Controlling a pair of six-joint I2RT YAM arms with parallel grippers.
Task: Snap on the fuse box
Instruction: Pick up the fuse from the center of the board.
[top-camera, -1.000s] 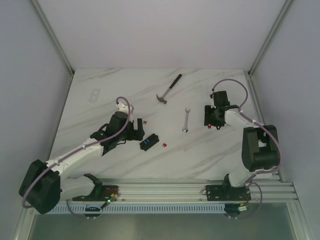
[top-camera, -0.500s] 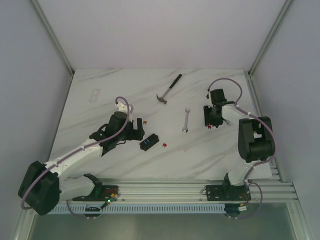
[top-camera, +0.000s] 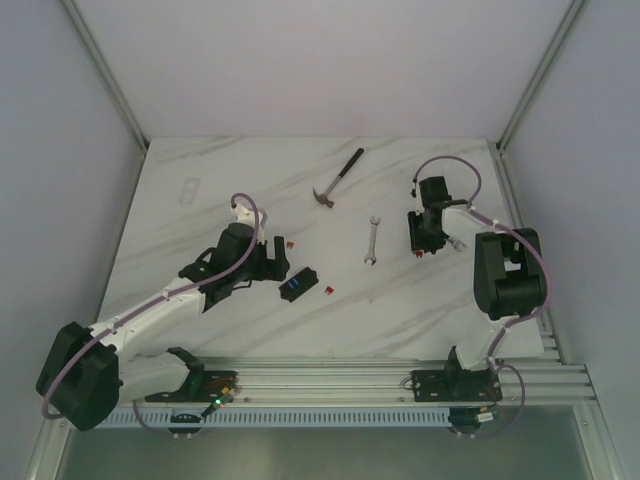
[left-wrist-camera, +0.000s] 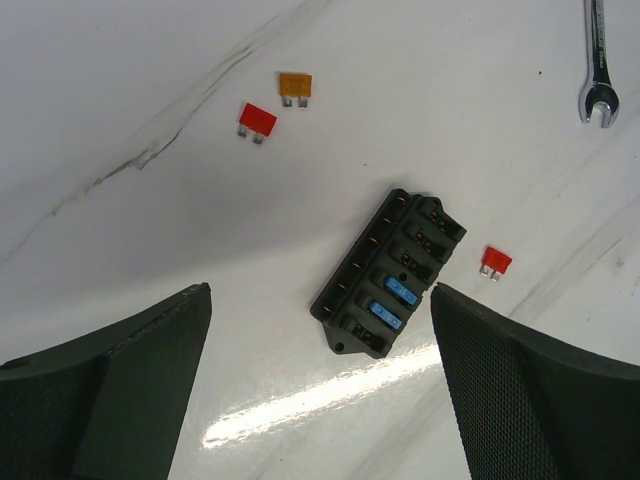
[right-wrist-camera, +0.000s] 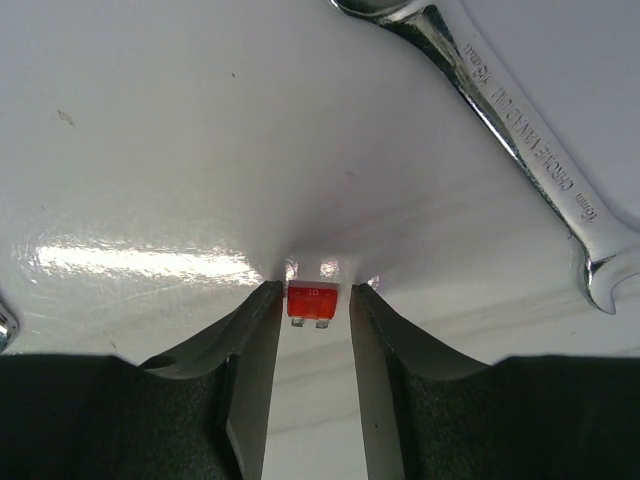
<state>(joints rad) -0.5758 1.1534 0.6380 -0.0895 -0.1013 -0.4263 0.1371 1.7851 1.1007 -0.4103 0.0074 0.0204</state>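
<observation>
The fuse box (top-camera: 297, 283) lies flat on the white marble table (top-camera: 200, 230), toward the front and a little left of the middle. Its lid side is up and two blue fuses sit in its slots. Nothing is touching it.

The left gripper (top-camera: 276, 265) hangs just to the left of the fuse box. Its fingers (left-wrist-camera: 130, 380) are spread wide, with nothing between them but bare table and the box's near end.

A nearby red fuse (left-wrist-camera: 495, 262) lies just beside the fuse box on its right, not touching it. An orange fuse (left-wrist-camera: 295, 86) and another red fuse (left-wrist-camera: 257, 120) sit together a bit beyond the box, toward the back.

The wrench (top-camera: 372, 241) lies to the right of the fuse box and farther back. The hammer (top-camera: 338, 178) is farther back again.

Past the wrench, well apart from the fuse box, the right gripper (top-camera: 421, 243) is down at the table. Its fingers (right-wrist-camera: 255, 340) stand narrowly apart on either side of a stray red fuse (right-wrist-camera: 312, 300). They are right up against it, but I can't tell whether they are actually pinching it.
</observation>
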